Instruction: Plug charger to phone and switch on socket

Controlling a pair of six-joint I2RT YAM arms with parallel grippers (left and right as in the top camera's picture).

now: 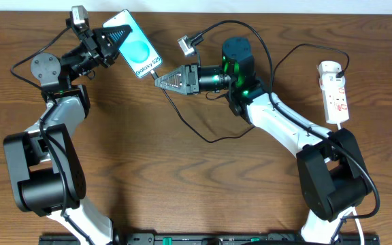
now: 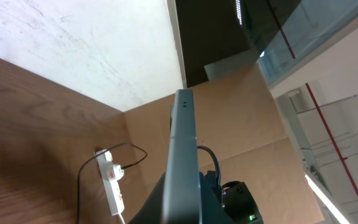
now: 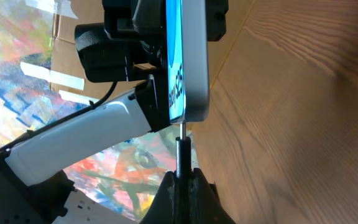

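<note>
Counting one of each task thing and two grippers, we are going near to far. Nearest, we are seeing the one white socket [image 1: 335, 95] lying at the right side of the table [image 1: 203, 190], well apart from the rest. Farther in, the right gripper [image 1: 159, 80] is pinching the one charger [image 3: 181, 149] by its connector, jaws closed on it, the tip touching the bottom edge of the phone [image 1: 138, 46]. Farthest, the left gripper [image 1: 119, 36] is clamping that single phone by its opposite end.

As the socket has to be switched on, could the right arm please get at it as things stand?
Probably yes: the socket lies unobstructed on that arm's side, though its pincer is shut on the charger tip and must first let go.
</note>
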